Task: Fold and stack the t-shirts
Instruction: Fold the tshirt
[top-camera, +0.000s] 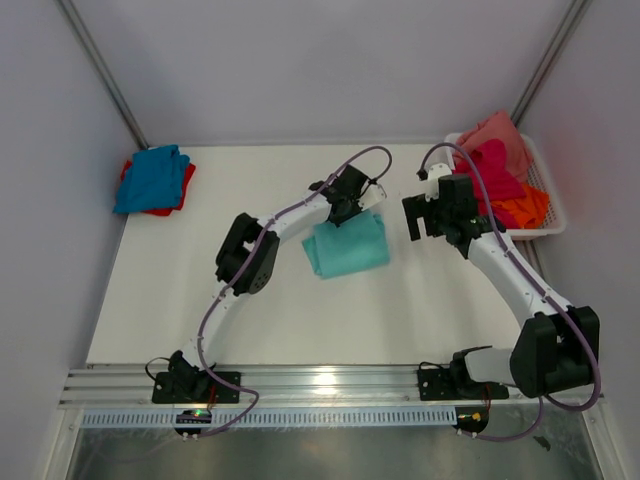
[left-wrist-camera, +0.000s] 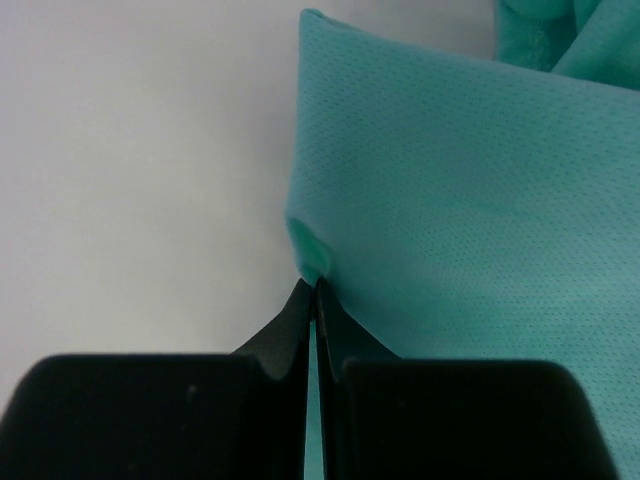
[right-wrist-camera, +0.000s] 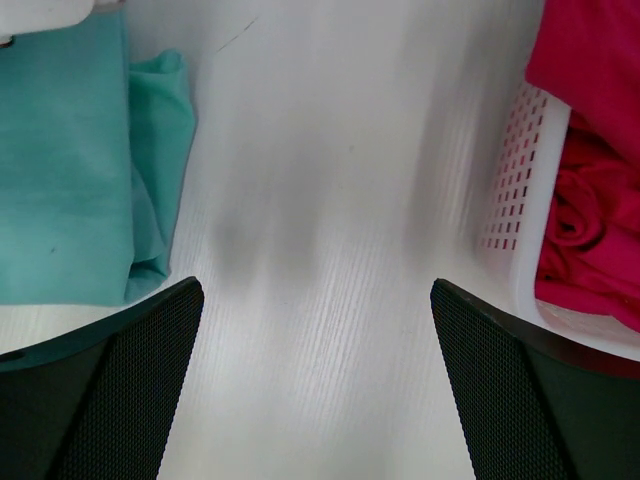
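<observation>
Cloth of a fine dotted knit, the mint-teal t-shirt lies folded into a rough rectangle near the middle of the table. The left gripper pinches its far edge between closed black fingers, and a small curl of fabric bulges just above the tips. The right gripper hangs with its textured pads spread wide and nothing between them. It is over bare white tabletop, between the shirt's rumpled right edge and the white perforated basket at the far right corner. The magenta tee, orange tee and salmon pink tee are bunched inside. The blue tee covers most of the red tee at the far left edge. Open table runs along the near edge.
</observation>
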